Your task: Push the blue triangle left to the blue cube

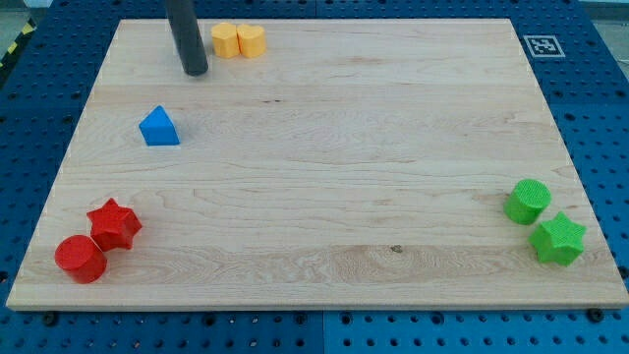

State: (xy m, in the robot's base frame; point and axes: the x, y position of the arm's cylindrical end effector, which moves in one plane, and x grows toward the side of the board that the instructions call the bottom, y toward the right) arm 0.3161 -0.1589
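Note:
A blue triangle block lies on the wooden board at the view's upper left. No blue cube shows in the view. My tip stands on the board above and a little to the right of the blue triangle, apart from it. The rod rises out of the view's top edge.
A yellow hexagon block and a yellow heart-like block sit together at the top, just right of my tip. A red star and a red cylinder lie at the bottom left. A green cylinder and a green star lie at the bottom right.

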